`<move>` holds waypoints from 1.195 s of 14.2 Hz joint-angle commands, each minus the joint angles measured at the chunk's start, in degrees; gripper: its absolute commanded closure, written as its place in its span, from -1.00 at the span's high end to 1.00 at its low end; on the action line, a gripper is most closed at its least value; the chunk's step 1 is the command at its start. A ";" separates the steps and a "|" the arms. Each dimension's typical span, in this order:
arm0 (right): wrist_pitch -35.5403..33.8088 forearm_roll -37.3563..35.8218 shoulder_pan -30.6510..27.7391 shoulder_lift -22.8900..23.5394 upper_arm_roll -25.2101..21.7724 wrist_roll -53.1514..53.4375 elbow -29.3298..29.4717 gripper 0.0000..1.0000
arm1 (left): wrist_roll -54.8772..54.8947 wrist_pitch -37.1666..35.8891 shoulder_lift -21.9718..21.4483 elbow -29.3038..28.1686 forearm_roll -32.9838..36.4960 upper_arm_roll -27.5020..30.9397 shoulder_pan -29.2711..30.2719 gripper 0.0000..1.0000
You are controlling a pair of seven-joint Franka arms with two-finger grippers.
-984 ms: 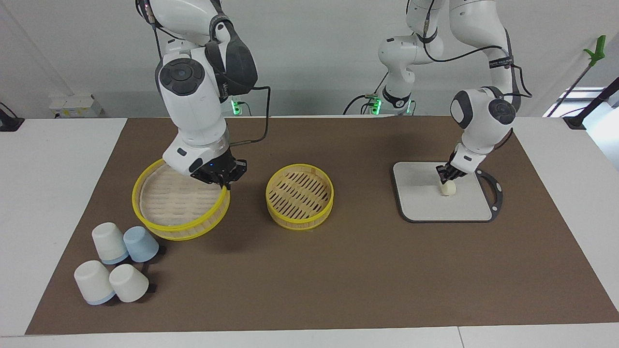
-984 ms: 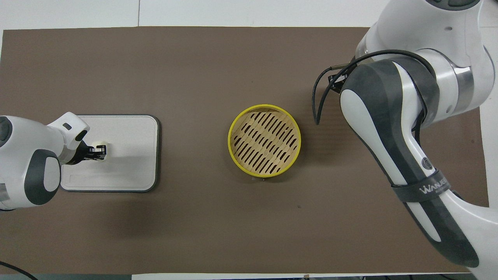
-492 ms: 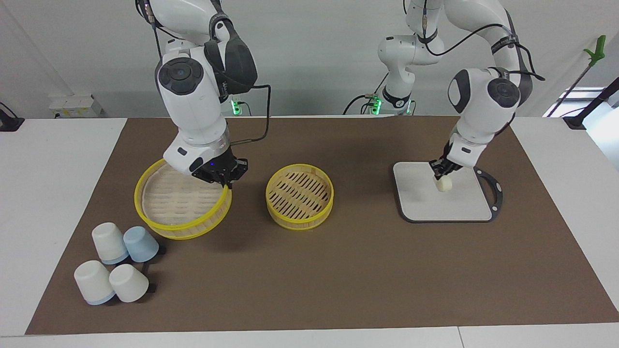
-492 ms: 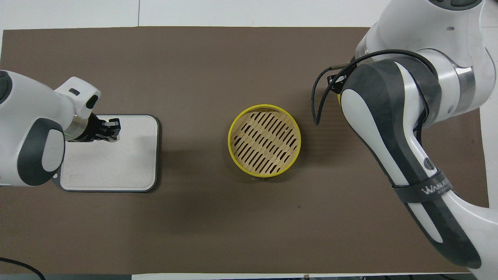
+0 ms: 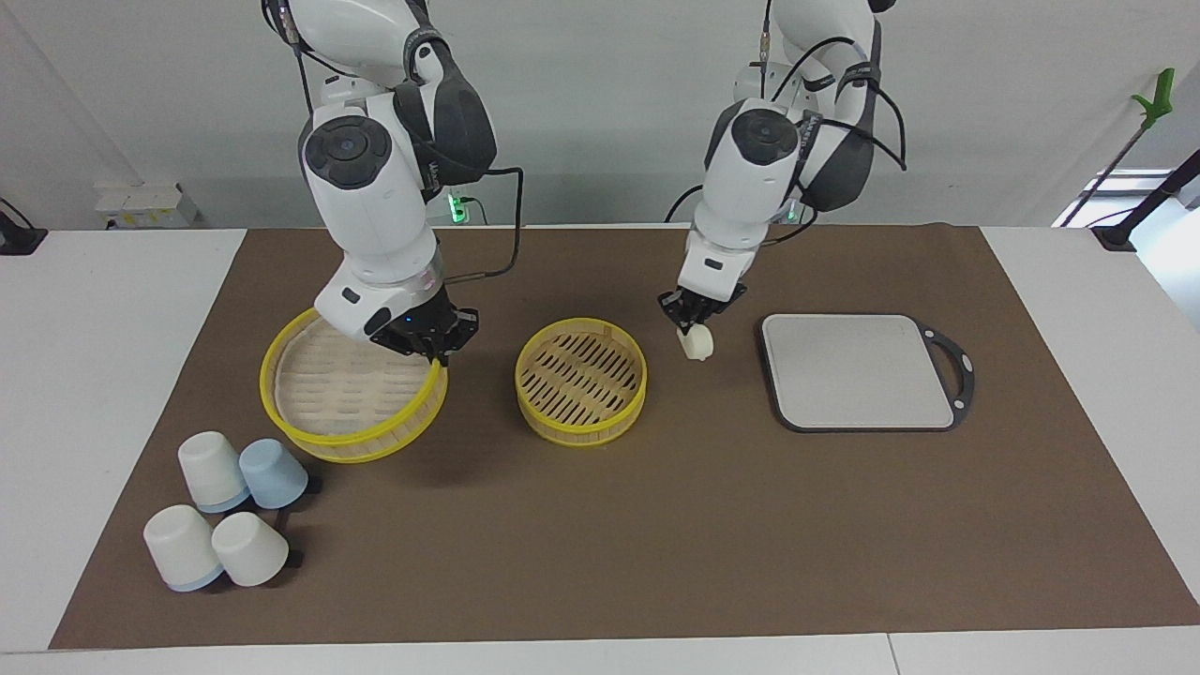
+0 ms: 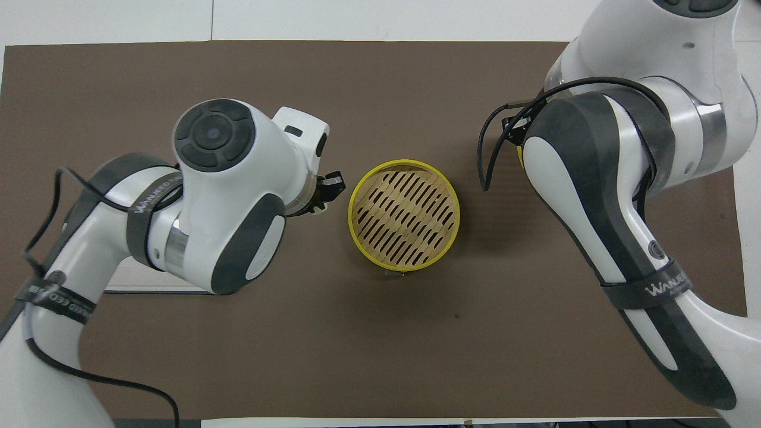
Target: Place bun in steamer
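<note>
- While the bun is lifted and pinched in the left end effector, it is not yet in the steamer; it hangs over the mat between the grey board and the steamer, just beside the yellow rim.
- Done: pick-up. Left: carry over the slatted floor, lower, release.
- Right end effector is closed on the rim of the steamer top piece, holding it tilted, clear of the basket.
- Change: a second ago the bun sat on the board under the left end effector; the arm has since swung across, and the board is bare.
- Right arm barely moved.
</note>
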 commanded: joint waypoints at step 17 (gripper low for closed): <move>2.69 1.50 0.28 -2.67 0.37 6.54 -3.51 -1.00 | -7.11 2.50 18.26 12.13 -0.61 1.67 -11.96 1.00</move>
